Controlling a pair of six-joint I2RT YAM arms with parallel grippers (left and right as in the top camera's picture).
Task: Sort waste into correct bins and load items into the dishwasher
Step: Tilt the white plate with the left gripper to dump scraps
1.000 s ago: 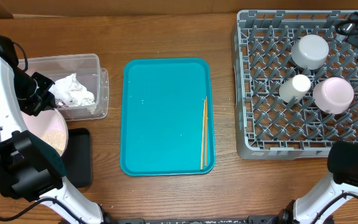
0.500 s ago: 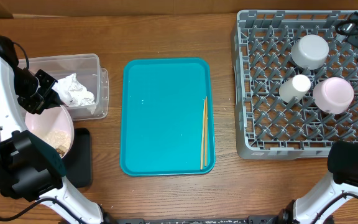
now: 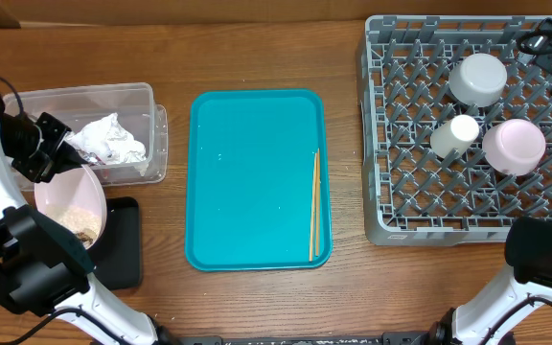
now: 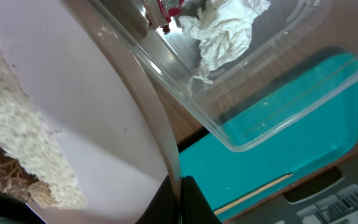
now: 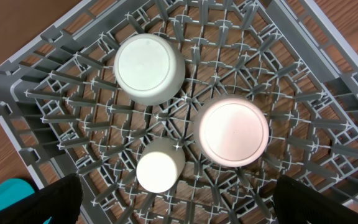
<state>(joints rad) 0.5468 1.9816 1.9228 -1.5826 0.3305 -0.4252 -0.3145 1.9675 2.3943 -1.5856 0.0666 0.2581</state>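
Plate (image 3: 70, 203), pale pink, is pinched by its rim in the left gripper (image 3: 54, 158), jaws clenched on the edge. It is tilted, and the part away from the jaws hangs partly over the black tray (image 3: 125, 244). Rice (image 4: 17, 134) and brown scraps (image 4: 8, 183) sit low on the plate face, well away from the jaws. Clear tub (image 3: 157, 134), holding the napkin (image 3: 111, 142) and red wrapper (image 4: 165, 11), lies just beside the jaws.

Risks, as judged:
- The hold is on the thin rim only, so a loaded, tilted plate could pivot or slip out of the jaws.
- The rice looks clumped. It may stick, or let go all at once and scatter past the tray edge onto the wood.
- The tub wall is close to the jaws, and a swing could knock it.

Right gripper (image 3: 547, 40): jaws spread wide with nothing between them. Beneath them is the dish rack (image 5: 61, 118) with grey bowl (image 5: 148, 68), pink bowl (image 5: 234, 132) and white cup (image 5: 159, 169). Chopsticks (image 3: 314, 206) lie on the teal tray (image 3: 247, 182), well apart from both sets of jaws.
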